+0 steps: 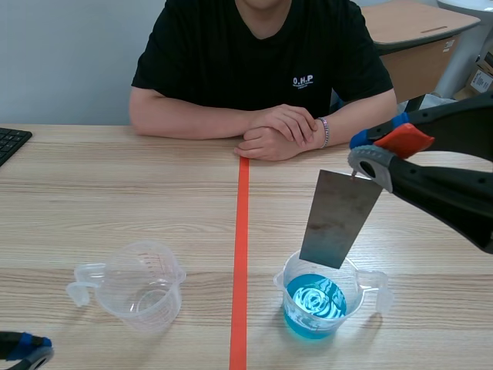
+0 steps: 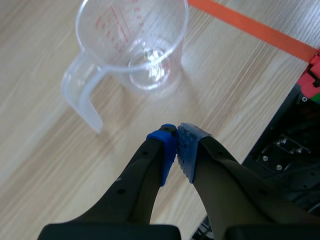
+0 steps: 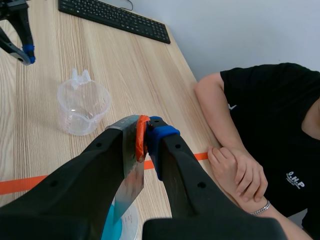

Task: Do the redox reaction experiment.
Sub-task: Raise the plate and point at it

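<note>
The right fingers (image 1: 404, 140) (image 3: 157, 137) were clenched on an orange clip that held the upper edge of a grey metal plate (image 1: 339, 220) (image 3: 129, 170); the clip was pressed between the grey pad and the blue pad. The plate hung down, a little tilted, over the measuring cup with blue liquid (image 1: 317, 304) (image 3: 117, 225). Its lower edge was at the rim of this cup; I cannot tell whether it touched the liquid. This cup stood on the wooden surface (image 1: 115, 200), just to the right of the orange tape line (image 1: 241, 254).

The left fingers (image 1: 27, 343) (image 2: 165, 150) were closed together, pad against pad, and held nothing. They were low over the surface, near the robot's edge. Ahead of them, apart from them, stood the empty measuring cup (image 1: 142, 284) (image 2: 135, 45) (image 3: 82, 105), upright, on the left of the tape line, with red marks on its clear wall.

Across the surface a person sat with the hands (image 1: 281, 131) folded on the wood. A black keyboard (image 1: 9, 142) (image 3: 115, 20) lay at the far left edge.
</note>
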